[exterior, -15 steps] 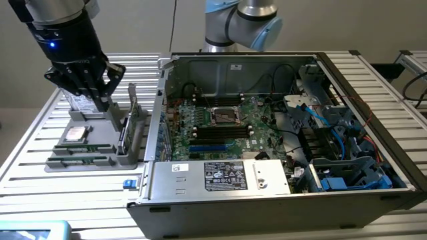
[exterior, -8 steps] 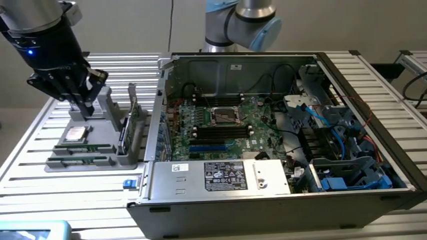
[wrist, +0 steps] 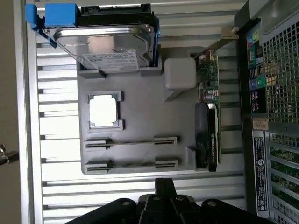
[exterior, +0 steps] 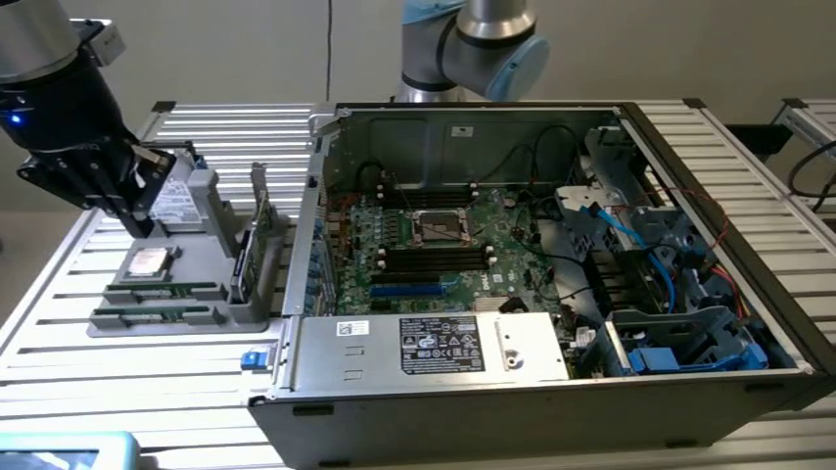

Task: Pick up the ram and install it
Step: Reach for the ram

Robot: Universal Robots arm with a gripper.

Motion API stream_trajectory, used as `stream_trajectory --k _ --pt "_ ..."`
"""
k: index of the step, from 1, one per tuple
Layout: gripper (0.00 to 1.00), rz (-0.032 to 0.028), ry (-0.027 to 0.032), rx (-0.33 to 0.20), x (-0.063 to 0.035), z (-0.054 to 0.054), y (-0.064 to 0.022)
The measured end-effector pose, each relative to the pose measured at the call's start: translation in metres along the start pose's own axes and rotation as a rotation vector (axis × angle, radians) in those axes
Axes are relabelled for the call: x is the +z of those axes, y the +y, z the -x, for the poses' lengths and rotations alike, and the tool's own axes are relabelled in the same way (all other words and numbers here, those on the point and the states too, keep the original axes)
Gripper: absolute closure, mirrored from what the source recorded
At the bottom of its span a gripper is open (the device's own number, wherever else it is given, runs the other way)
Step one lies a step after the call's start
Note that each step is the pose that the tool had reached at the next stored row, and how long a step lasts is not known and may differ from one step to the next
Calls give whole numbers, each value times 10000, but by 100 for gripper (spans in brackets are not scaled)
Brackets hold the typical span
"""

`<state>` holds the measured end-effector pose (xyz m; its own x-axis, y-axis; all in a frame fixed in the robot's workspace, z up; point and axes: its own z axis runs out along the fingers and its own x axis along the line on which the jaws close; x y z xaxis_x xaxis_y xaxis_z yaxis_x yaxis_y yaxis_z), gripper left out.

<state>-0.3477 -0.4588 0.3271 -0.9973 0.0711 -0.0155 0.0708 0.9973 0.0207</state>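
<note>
Gripper [exterior: 136, 223] fingers are pressed together with nothing held between them, and in the wrist view the closed gripper [wrist: 163, 185] is seen hanging above the grey parts tray [wrist: 140, 107], apart from everything on it. From this the task is judged to be at its very start. The ram [exterior: 162, 291] is not yet picked up and lies on edge in its end holders along the near side of the tray, with a second stick [exterior: 149, 315] of the same kind set parallel just beside it. The pickup, the carry and the seating are all left undone. Also held in the tray are a hard drive [wrist: 110, 44] in a blue-tabbed bracket, a square processor [wrist: 103, 111] framed in its recess, a white block [wrist: 180, 72] and an expansion card [wrist: 208, 130] stood on edge at the side towards the case. To the exterior view's right of the tray, the open computer case [exterior: 352, 401] is laid on its side. In it are seen the motherboard [exterior: 510, 220], bundles of cable and blue drive carriers [exterior: 692, 357]. The long black memory slots [exterior: 432, 257] beside the processor socket look unfilled, though this cannot be told with certainty.
</note>
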Motion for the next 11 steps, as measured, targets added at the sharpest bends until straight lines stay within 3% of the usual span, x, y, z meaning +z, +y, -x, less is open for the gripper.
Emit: stream_trajectory --k 4,11 --pt "89 -34 -3 -56 53 -56 53" --pt "89 -33 -1 -127 95 -284 42"
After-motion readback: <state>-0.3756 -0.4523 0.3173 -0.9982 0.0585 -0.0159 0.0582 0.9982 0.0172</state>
